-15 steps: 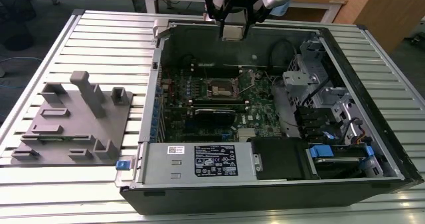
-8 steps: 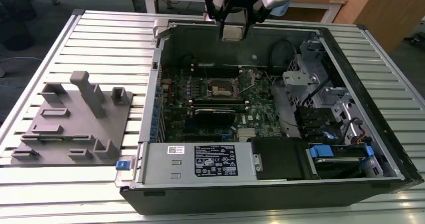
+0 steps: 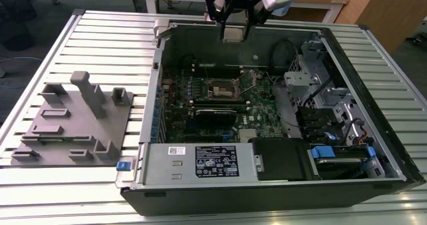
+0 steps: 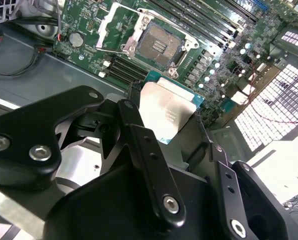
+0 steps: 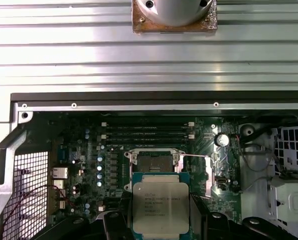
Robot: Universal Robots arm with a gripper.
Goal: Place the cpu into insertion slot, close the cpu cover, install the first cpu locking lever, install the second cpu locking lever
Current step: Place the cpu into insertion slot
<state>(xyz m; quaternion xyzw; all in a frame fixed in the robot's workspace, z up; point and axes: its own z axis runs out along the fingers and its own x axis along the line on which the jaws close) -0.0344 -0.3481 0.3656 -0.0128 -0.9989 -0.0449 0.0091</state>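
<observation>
My gripper [image 3: 233,34] hangs high over the back edge of the open computer case [image 3: 267,195], shut on the cpu [image 3: 232,33]. In both wrist views the cpu [image 4: 166,112] [image 5: 160,205] shows as a silver-grey square on a green carrier, held by its two side edges between the black fingers [image 4: 139,140]. The insertion slot [image 3: 223,89] [image 4: 156,47] [image 5: 153,161] lies bare on the green motherboard, well below the chip. The cpu cover [image 4: 113,26] stands swung open beside the slot. A thin lever [image 5: 195,156] sticks out from the socket.
A grey fixture block [image 3: 73,120] with several pegs sits on the slatted table [image 3: 100,40] at the exterior view's left. Inside the case are a black card [image 3: 217,116], memory slots [image 5: 148,131], a power supply [image 3: 200,162] and drive bays [image 3: 333,110].
</observation>
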